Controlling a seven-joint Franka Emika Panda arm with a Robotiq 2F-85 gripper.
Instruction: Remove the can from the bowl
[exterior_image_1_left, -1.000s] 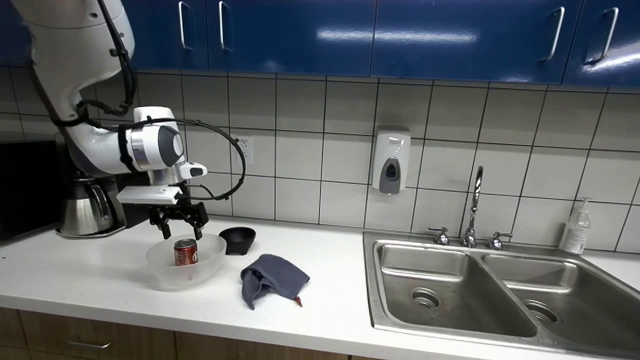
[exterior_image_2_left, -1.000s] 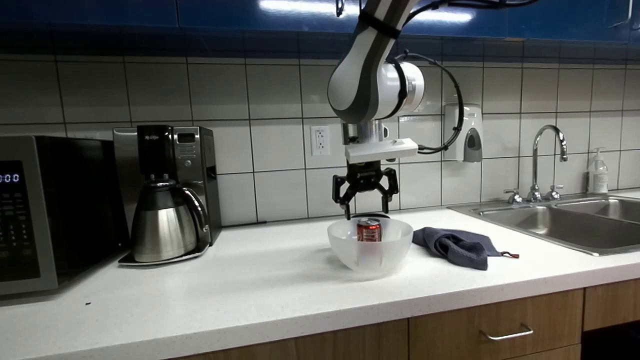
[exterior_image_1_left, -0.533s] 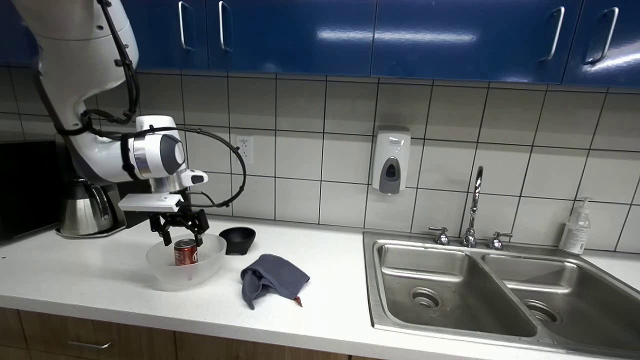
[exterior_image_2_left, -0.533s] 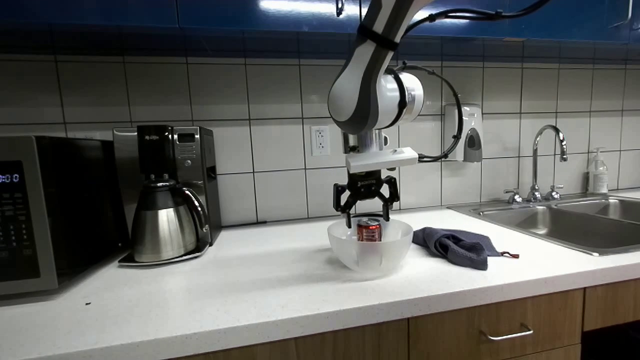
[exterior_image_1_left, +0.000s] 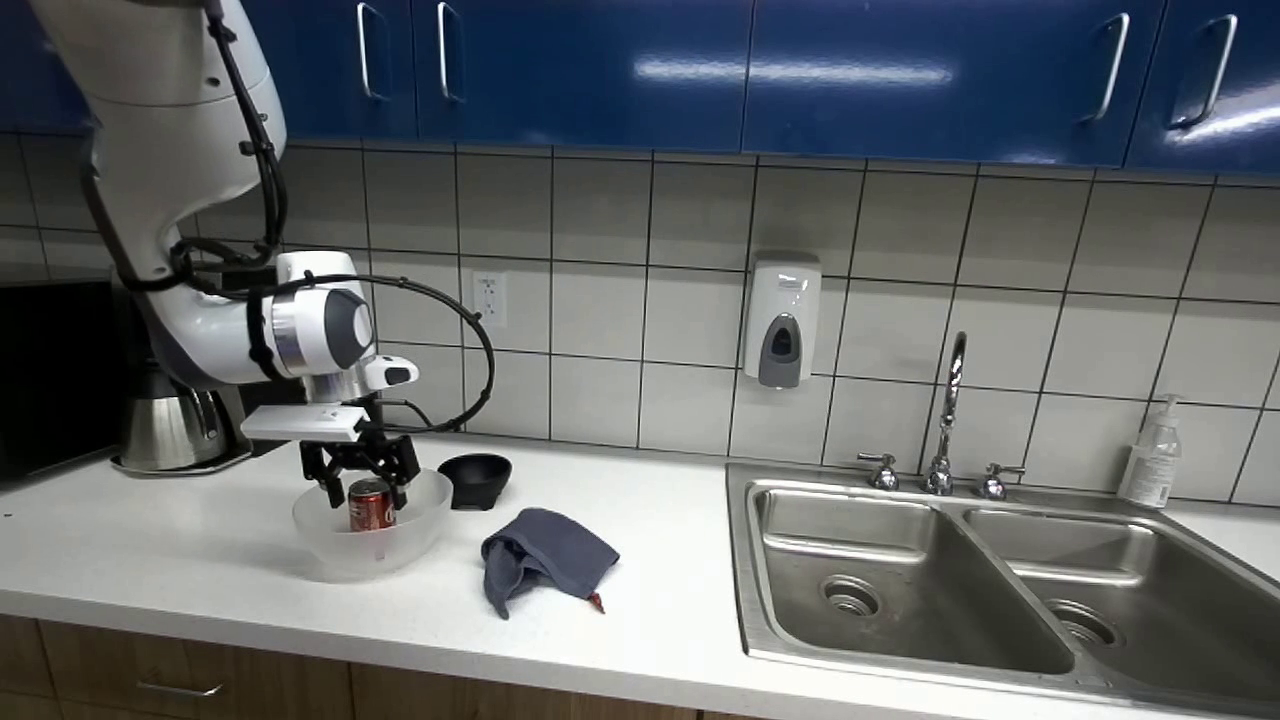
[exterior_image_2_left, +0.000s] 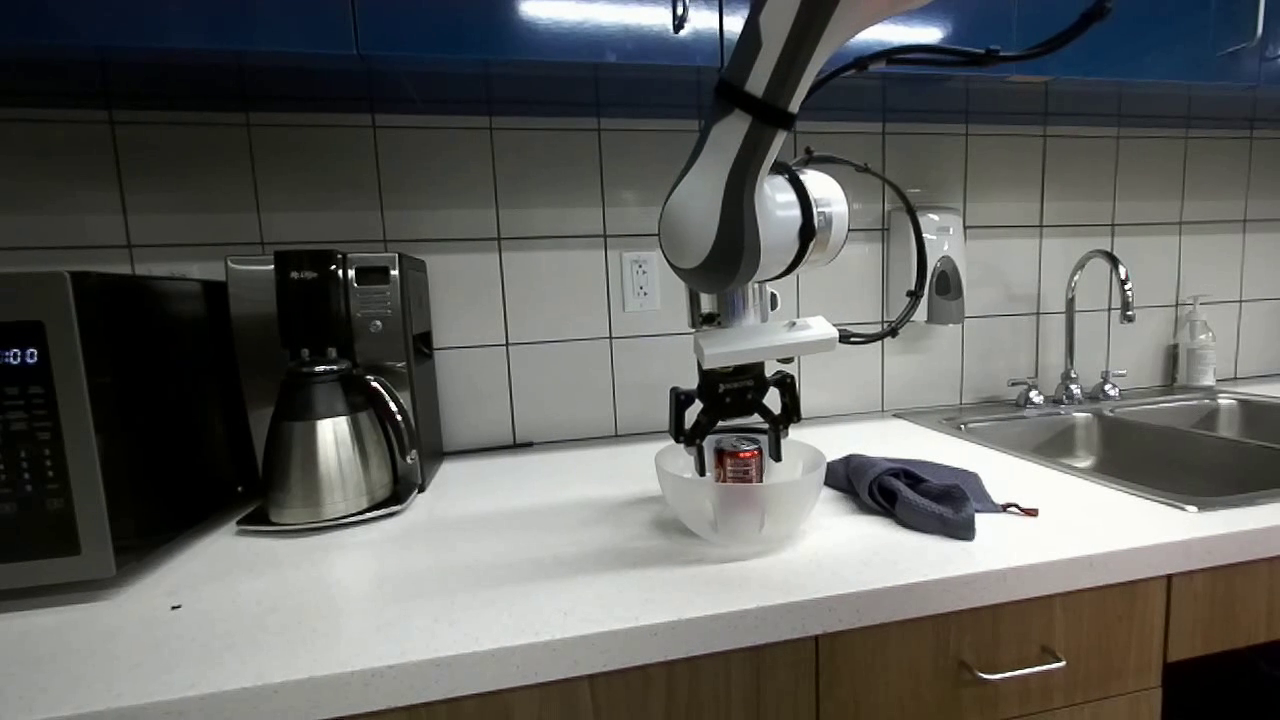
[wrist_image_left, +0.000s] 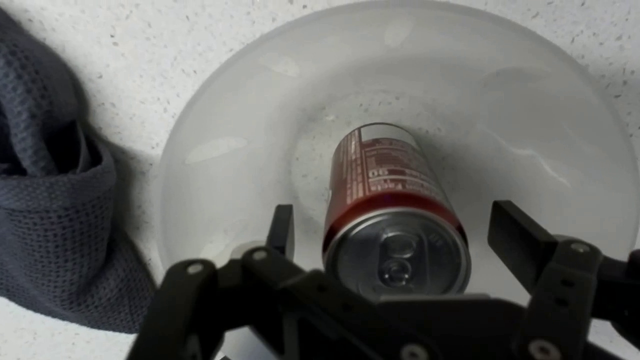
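The red can (exterior_image_1_left: 372, 514) with a silvery top stands upright inside the whitish translucent bowl (exterior_image_1_left: 368, 558) on the counter. In an exterior view the can (exterior_image_2_left: 740, 472) shows above the rim of the bowl (exterior_image_2_left: 740, 522), its lower part blurred through the wall. My gripper (exterior_image_2_left: 738, 456) points down over the bowl with its fingertips below the rim height, one on each side of the can's top. In the wrist view the open gripper (wrist_image_left: 392, 227) has gaps between both fingers and the can (wrist_image_left: 390, 180). The gripper's body hides the near edge of the can's lid.
A small black cup (exterior_image_1_left: 475, 480) stands close behind the bowl. A dark grey cloth (exterior_image_1_left: 550, 555) lies beside the bowl and shows in the wrist view (wrist_image_left: 60, 225). The steel sink (exterior_image_1_left: 905, 580) is farther along. A coffee maker (exterior_image_2_left: 335, 400) and microwave (exterior_image_2_left: 130, 420) stand at the other end.
My gripper has moved straight down from above the bowl until its fingers flank the can's top. It stays open. The can and the bowl have not moved.
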